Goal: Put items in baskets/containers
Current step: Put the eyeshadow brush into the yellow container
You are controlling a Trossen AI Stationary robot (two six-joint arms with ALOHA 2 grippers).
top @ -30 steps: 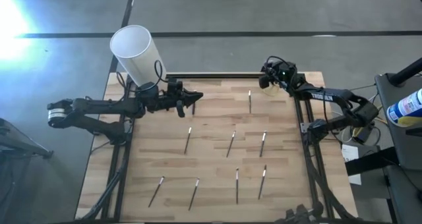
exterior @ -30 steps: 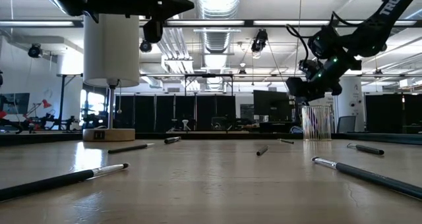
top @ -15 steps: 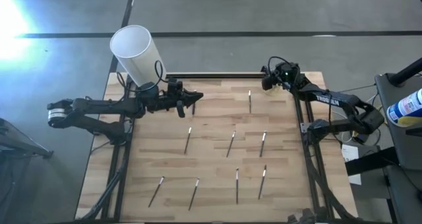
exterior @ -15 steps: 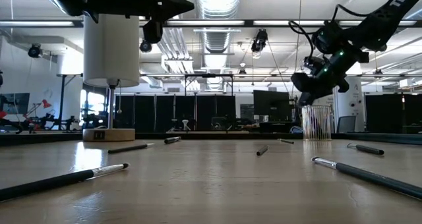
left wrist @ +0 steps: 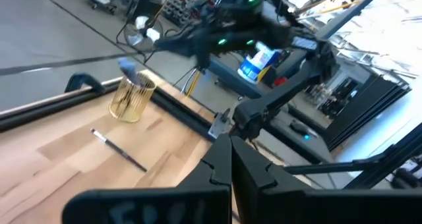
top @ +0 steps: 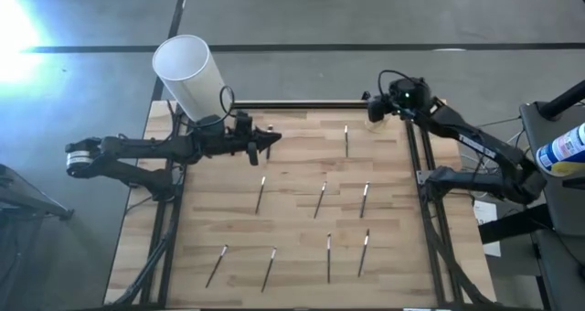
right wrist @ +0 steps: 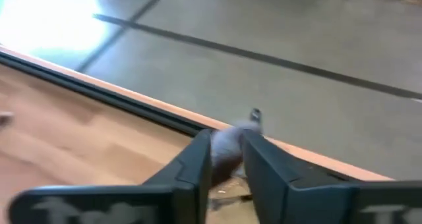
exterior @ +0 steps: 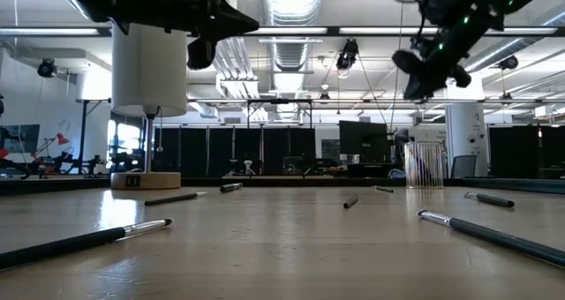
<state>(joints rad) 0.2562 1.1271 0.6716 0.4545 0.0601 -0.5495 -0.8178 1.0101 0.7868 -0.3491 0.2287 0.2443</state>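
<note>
I hold the right gripper, fingers slightly parted and apparently empty, above the small yellowish transparent cup at the table's far corner; nine thin dark-tipped sticks await collection; left gripper hovers shut.

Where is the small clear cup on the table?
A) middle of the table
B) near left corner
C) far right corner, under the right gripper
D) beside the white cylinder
C: the clear cup stands at the table's far right corner, and in the high view the right gripper hangs over that corner; the white cylinder is at the far left.
</note>
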